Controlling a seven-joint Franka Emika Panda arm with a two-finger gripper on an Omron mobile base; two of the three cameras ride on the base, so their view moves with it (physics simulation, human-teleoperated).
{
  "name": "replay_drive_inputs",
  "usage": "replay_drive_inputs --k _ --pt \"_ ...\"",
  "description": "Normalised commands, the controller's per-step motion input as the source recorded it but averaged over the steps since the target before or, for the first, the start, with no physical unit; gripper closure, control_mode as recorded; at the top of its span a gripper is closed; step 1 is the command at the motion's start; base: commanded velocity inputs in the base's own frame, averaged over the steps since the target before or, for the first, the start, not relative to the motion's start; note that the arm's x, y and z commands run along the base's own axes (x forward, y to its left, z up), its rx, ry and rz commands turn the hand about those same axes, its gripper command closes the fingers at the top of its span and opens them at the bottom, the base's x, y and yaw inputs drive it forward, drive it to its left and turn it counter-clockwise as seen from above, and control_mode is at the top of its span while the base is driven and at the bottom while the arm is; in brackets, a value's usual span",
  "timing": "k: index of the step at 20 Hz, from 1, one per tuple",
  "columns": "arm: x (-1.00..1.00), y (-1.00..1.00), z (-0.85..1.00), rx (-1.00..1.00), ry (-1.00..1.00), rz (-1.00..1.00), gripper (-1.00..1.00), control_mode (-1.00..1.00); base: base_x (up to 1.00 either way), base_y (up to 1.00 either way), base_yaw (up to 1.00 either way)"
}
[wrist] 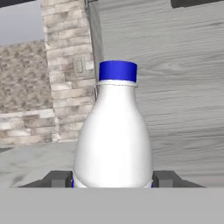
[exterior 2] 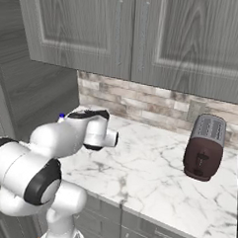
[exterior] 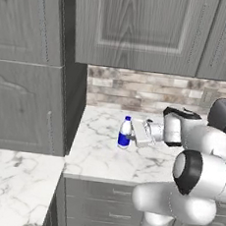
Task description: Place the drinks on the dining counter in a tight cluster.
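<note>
1. Step in hand, as a judgement: the robot was picking up one drink. The white arm (exterior: 198, 163) reached sideways over a marble tabletop (exterior: 101, 153) set against a brick wall (exterior: 151, 92), under grey cupboards (exterior: 138, 29).
2. The tool (exterior: 132, 135) was level with the lower body of a small water bottle (exterior: 125, 132) with a blue cap and blue label. The bottle stood upright on that tabletop, near its left end.
3. In the hand view, the bottle (wrist: 113, 135) sat between the two dark fingertips (wrist: 59, 178), one at each side of its body. The tool appeared clamped on the bottle, or very nearly so; no gap showed on either side.
4. Next move, as a judgement: lift the bottle straight up without tipping it, then carry it to the dining counter. A separate lower marble surface (exterior: 13, 188) showed at the lower left of the left base view; whether that was the dining counter I could not tell.
5. Count: one arm, one tool, one bottle, one dark toaster (exterior 2: 204, 147) standing well to the right of the arm.
</note>
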Motion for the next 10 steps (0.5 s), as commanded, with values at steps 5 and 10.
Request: replay_drive_inputs --k 5,10 --pt "0.0 -0.02 0.89 -0.06 0.31 -0.11 1.0 -1.0 0.0 0.0 0.0" --pt "-0.22 -0.16 0.26 -0.01 0.18 -0.06 1.0 -1.0 0.0 0.0 0.0"
